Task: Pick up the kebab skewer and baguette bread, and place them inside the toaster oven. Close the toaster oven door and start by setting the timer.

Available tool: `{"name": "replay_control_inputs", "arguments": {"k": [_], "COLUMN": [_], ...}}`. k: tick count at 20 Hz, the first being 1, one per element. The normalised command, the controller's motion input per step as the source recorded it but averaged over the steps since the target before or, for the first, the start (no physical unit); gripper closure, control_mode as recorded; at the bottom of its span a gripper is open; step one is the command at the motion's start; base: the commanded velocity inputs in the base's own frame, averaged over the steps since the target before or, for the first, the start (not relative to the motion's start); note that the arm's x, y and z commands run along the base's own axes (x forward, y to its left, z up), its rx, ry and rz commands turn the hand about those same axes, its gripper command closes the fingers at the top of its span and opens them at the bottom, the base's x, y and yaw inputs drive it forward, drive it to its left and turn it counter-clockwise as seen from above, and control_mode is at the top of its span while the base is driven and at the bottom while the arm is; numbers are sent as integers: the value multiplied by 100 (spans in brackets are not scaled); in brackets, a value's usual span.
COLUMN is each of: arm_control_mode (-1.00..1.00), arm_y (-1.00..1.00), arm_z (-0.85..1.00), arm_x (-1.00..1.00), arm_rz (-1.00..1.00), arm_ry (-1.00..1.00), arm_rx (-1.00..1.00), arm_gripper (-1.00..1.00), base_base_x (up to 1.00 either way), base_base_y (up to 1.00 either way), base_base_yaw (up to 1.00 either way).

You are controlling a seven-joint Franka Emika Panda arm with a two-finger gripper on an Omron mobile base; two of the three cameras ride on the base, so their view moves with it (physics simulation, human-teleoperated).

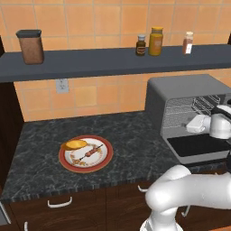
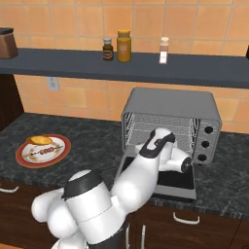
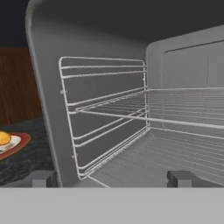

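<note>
- Kebab skewer: lies across the middle of a red-rimmed plate, dark stick with reddish-brown chunks, on the dark stone counter well to the left of the oven.
- Baguette bread: golden-orange piece on the same plate, at its far left edge, just beside the skewer.
- Toaster oven: grey box on the counter, wire racks visible inside, three dark knobs on its right-hand panel.
- Toaster oven door: folded down flat in front of the cavity, dark glass facing up.
- Gripper: mine, jaws spread wide with nothing between them, held over the lowered door at the mouth of the oven, looking into the racks; plate edge and bread at the far left of my hand view.
- Shelf: dark board on the tiled wall above, carrying three small jars and a brown canister at its left end.
- Wall outlet: below the shelf, above the counter.
</note>
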Motion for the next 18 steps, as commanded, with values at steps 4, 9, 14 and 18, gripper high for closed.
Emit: {"name": "replay_control_inputs", "arguments": {"k": [4,9,14,18], "arm_control_mode": [-100,-100,-100,-100], "arm_y": [-9,-11,-15,-3], "arm_z": [-31,-33,-5,-16], "arm_x": [47,33,26,45], "arm_rz": [-2,-3,-3,-5], "arm_ry": [0,0,0,0], "arm_rx": [0,0,0,0], "arm_gripper": [-100,-100,-100,-100], "base_base_x": [0,0,0,0], "base_base_y": [0,0,0,0], "base_base_yaw": [0,0,0,0]}}
